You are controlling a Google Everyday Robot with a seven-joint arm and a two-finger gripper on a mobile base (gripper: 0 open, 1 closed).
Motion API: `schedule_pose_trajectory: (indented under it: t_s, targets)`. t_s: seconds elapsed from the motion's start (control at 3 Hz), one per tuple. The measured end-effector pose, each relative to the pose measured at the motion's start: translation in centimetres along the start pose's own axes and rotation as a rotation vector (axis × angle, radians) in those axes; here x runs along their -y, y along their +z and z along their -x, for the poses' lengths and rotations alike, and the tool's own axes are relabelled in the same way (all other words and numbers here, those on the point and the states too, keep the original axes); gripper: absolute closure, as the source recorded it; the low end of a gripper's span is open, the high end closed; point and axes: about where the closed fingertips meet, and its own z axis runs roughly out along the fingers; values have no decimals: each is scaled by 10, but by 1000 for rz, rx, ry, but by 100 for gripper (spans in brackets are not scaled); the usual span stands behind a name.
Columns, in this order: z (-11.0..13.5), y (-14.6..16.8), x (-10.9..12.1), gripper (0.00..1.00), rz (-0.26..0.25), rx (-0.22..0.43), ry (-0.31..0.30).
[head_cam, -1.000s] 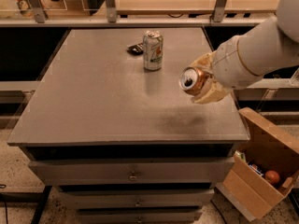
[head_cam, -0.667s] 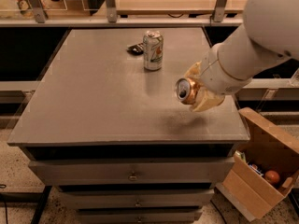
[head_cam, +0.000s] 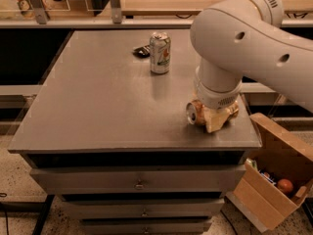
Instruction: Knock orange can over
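The orange can (head_cam: 194,113) lies on its side, silver top facing left, at the right front part of the grey table top (head_cam: 98,106). My gripper (head_cam: 213,117) hangs straight down from the big white arm (head_cam: 244,38), and its beige fingers are opening around the can's body. The can is at or just above the table surface; I cannot tell whether it touches. Most of the can's body is hidden by the fingers and wrist.
A white-and-green can (head_cam: 160,53) stands upright at the back middle of the table, with a small dark object (head_cam: 142,51) to its left. An open cardboard box (head_cam: 274,180) holding items sits on the floor at the right. Drawers (head_cam: 139,182) are below the top.
The arm has swung over the table and gone down, carrying the sideways orange can from mid-air to the table surface at the right front.
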Motion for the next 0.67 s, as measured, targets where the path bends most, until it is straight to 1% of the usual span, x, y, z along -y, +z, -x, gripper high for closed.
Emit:
schedule_pose_trajectory:
  t_s: [0.33, 0.67]
  targets:
    - [-6, 0, -1, 0, 9, -35, -12]
    - [-6, 0, -1, 0, 9, -35, -12]
